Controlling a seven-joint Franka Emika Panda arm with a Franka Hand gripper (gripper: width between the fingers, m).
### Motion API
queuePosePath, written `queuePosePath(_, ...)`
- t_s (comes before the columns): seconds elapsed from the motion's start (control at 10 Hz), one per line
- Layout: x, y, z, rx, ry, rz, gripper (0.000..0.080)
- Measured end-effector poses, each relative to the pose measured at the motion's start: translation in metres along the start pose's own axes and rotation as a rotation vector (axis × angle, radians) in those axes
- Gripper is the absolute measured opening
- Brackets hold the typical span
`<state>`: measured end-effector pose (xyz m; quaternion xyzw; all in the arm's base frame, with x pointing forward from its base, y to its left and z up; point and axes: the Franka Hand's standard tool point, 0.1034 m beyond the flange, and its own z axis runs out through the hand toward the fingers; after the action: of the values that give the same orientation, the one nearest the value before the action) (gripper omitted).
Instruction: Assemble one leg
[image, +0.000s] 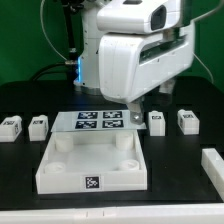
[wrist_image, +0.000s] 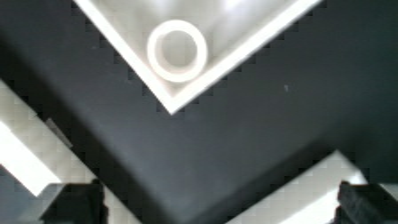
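Several small white legs with marker tags stand on the black table: two at the exterior view's left (image: 10, 126) (image: 38, 125) and two at its right (image: 156, 121) (image: 187, 120). The large white square tray (image: 60, 172) lies in front. My gripper (image: 135, 107) hangs under the big white arm, high above the table near the tray's front right corner. In the wrist view the gripper (wrist_image: 217, 208) is open and empty, its dark fingertips (wrist_image: 71, 205) wide apart. One tray corner (wrist_image: 116, 35) with a round socket (wrist_image: 175, 50) lies below it. No leg shows there.
The marker board (image: 98, 121) lies behind the tray. A long white part (image: 213, 170) lies at the exterior view's right front edge. The arm's body hides the area behind the marker board. Black cables hang at the back left.
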<state>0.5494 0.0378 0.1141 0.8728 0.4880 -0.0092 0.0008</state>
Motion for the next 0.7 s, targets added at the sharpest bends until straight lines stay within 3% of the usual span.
queuePosePath(0.1,-0.018,0.001,-0.005,-0.002,-0.005,-0.044,0.0650)
queuePosePath(0.3,-0.032,0.013,-0.005,-0.017,0.005,-0.338,0.0650)
queuePosePath(0.7,-0.037,0.014,-0.003,-0.014,0.000,-0.508,0.0650)
